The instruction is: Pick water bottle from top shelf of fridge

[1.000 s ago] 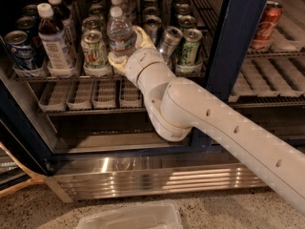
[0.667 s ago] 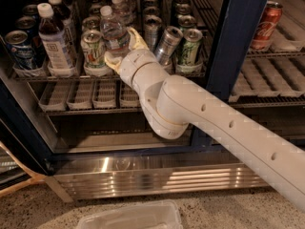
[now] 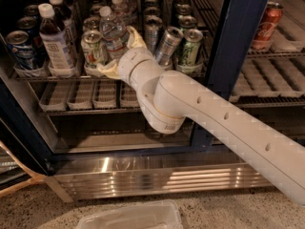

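Upper left of frame, at the top shelf (image 3: 43, 77) of the fridge (image 3: 238, 42), tool (image 3: 119, 52) is open by the tilted water bottle (image 3: 113, 30), cans (image 3: 189, 46) just beside.

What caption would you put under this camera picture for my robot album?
Robot's gripper is open by the tilted water bottle among cans on the top shelf of the fridge.

Gripper (image 3: 120, 52) is open by the tilted water bottle (image 3: 113, 32) — at the top shelf (image 3: 66, 78)

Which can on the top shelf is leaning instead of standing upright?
The silver can just right of the claw at the water bottle, unlike the upright green can beside it.
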### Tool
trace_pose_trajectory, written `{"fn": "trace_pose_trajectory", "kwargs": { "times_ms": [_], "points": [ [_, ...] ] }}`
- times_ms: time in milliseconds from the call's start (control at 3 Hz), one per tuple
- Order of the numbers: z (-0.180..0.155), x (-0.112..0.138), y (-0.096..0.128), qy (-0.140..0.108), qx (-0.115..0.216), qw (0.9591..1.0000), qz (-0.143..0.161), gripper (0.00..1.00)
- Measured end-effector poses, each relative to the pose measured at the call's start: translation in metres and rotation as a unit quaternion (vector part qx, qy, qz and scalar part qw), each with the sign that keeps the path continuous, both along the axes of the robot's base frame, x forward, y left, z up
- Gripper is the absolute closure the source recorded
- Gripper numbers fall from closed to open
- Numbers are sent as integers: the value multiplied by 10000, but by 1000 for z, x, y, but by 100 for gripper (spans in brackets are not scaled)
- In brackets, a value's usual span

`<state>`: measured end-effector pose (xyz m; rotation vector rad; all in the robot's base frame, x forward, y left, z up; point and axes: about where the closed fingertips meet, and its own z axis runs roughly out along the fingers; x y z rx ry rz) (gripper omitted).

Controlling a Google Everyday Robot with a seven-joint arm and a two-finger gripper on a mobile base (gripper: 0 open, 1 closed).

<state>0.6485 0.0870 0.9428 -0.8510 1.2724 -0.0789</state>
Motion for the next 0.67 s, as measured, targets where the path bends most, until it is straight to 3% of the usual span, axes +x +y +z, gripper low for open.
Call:
{"fn": "trace_pose_trajectory", "kwargs": {
  "times_ms": [333,667],
  "points": [
    [-14,12,9,236,9,9997,105,1],
    [-12,12,9,240,9,9997,107,14]
  ]
}}
